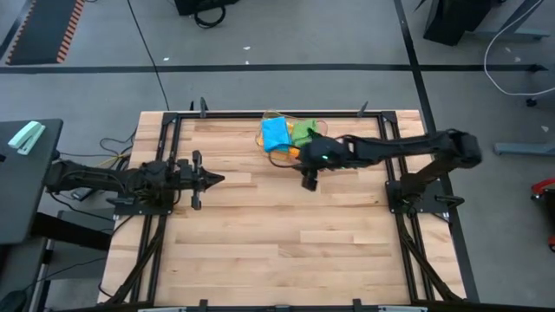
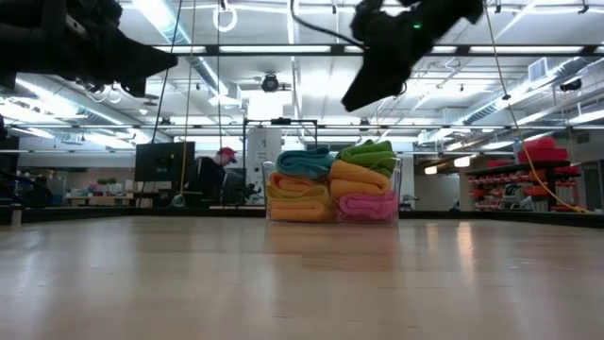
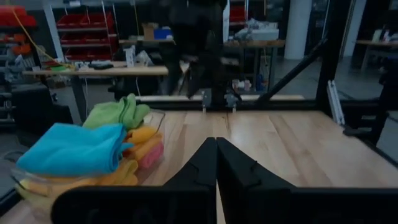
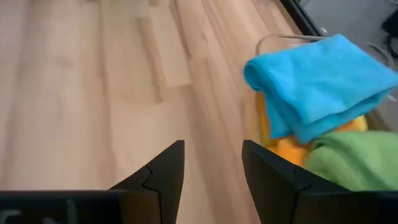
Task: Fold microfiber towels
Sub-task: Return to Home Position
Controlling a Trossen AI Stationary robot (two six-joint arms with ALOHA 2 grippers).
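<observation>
Folded microfiber towels lie piled in a clear plastic tray (image 1: 270, 121) at the middle of the table's far edge. A blue towel (image 4: 323, 81) and a green towel (image 4: 354, 162) are on top, with yellow, orange and pink towels (image 2: 363, 206) under them. My right gripper (image 4: 211, 163) hangs open above the table, just on the near side of the tray (image 2: 268, 194), slanting down with nothing between its fingers. My left gripper (image 1: 212, 179) is shut, level above the table's left part and pointing toward the right edge, apart from the towels (image 3: 74, 149).
Black frame rails (image 1: 169, 156) run along the table's left, right and far edges. A cable hangs from my right arm. Bare wood (image 1: 277, 243) stretches from the middle toward the near edge. A person (image 2: 225, 161) shows far off in the room behind.
</observation>
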